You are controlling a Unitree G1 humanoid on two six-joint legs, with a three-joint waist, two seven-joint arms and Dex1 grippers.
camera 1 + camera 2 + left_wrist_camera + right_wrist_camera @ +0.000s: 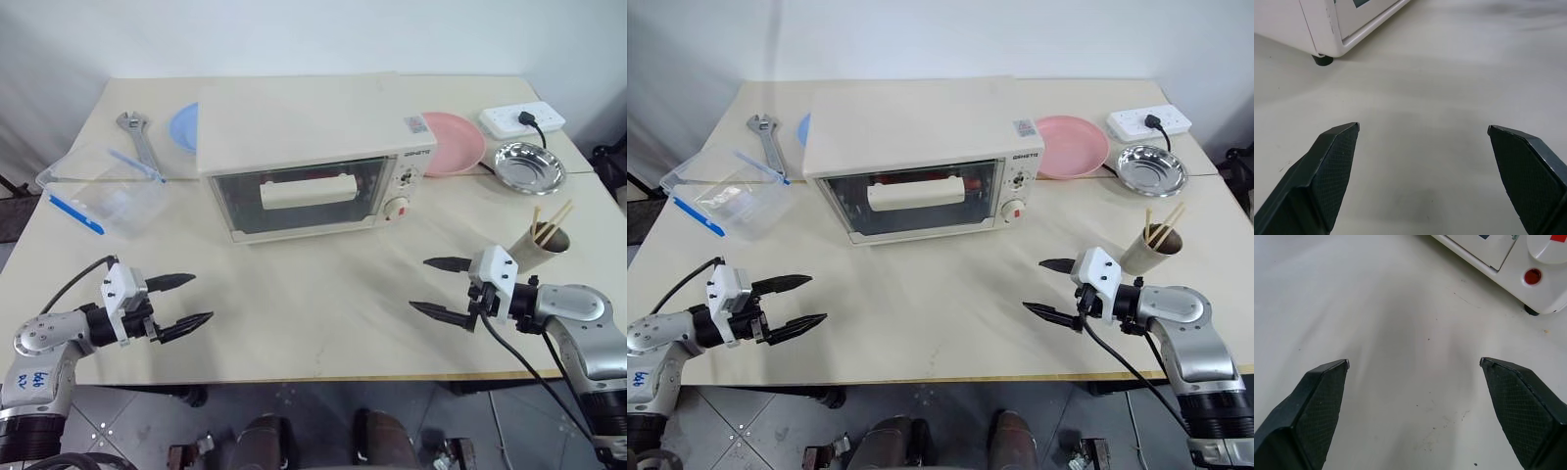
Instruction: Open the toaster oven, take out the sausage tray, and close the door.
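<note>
Cream-coloured, matte table (323,313) set against a plain white wall, with grey tiled floor visible below its front edge; the surface shows faint scuffs and specks in the wrist views. At its centre stands the large cream-white boxy toaster oven (294,137), front facing the robot, with one round knob at its right side. Its clear glass door (299,201) with a cream-white bar handle is shut. Behind the glass, red shapes are visible in the right eye view; the sausage tray itself cannot be made out clearly.

Left of the oven: a clear plastic container with blue clips (103,191), a steel adjustable wrench (137,132), and a light blue plate (183,127) partly hidden behind the oven. Right of it: a pink round plate (453,142), a round steel dish (529,166), a white power strip (521,119) with a black plug in it, and a paper cup holding wooden sticks (541,245).

Left end effector (186,302) hovers over the table's front left, fingers spread wide, holding nothing. Right end effector (436,287) hovers over the front right, near the cup, fingers likewise spread and holding nothing. Both are well apart from the oven.
</note>
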